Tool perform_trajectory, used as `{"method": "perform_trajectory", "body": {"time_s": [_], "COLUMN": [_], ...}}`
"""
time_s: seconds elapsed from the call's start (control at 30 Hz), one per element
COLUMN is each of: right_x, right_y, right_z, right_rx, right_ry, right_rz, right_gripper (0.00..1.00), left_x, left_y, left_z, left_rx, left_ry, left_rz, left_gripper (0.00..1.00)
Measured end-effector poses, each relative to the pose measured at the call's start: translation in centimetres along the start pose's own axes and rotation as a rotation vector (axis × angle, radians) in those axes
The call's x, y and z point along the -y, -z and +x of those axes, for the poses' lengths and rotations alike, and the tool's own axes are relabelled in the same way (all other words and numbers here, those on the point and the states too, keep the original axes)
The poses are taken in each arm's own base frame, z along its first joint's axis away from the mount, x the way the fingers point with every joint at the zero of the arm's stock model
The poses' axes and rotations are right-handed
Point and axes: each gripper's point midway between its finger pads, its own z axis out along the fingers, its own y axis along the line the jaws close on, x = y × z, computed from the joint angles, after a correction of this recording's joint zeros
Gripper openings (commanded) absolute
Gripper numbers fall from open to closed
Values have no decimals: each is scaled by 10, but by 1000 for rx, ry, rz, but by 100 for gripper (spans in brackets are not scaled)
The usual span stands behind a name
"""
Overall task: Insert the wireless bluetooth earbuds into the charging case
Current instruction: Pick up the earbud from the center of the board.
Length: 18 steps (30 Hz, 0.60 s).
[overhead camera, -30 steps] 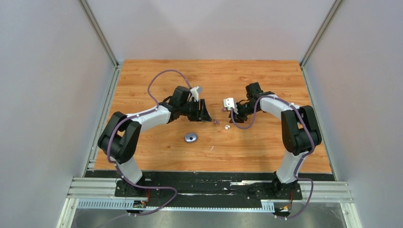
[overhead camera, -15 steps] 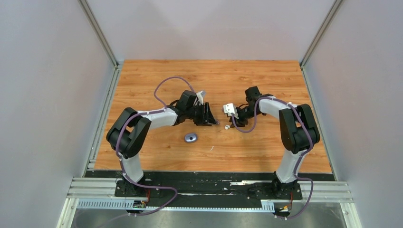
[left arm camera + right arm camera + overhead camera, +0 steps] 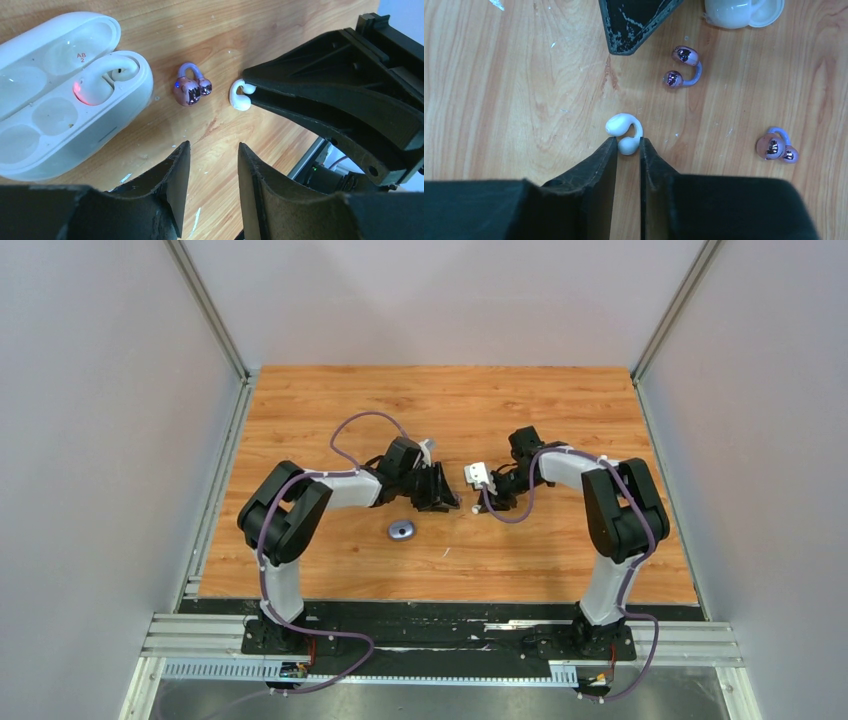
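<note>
The loose white earbud lies near the middle of the bench, its lower bead between the tips of my right gripper. Those jaws are narrowed around it, but I cannot tell whether they pinch it. Two purple earbuds lie close by. The open white case holds a second white earbud. My left gripper hovers just beside it, jaws released and empty. A closed grey-purple case sits nearer the bench's near edge.

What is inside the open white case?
One white earbud sits in the white case, a red light glowing on it. The other wells look empty; the case's left end is cut off.
</note>
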Motion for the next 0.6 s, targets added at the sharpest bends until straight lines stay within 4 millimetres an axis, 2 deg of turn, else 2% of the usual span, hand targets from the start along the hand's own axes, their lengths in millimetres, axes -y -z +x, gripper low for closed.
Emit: {"method": "perform_trajectory", "body": {"time_s": [0.2, 0.4, 0.6], "right_x": [-1, -9, -18], "right_y": [-2, -4, -4], "right_z": [-1, -6, -10], "right_rx": [18, 12, 16], "right_ry": [21, 191, 350], "right_rz": [54, 202, 355], "right_gripper": [6, 3, 1], "left_x": [-1, 7, 7], "left_y": [-7, -15, -23], "left_z": [2, 2, 5], "left_rx": [-6, -3, -10], "left_ry": [21, 24, 47], "left_rz": [-10, 4, 8], "left_gripper": [49, 48, 48]}}
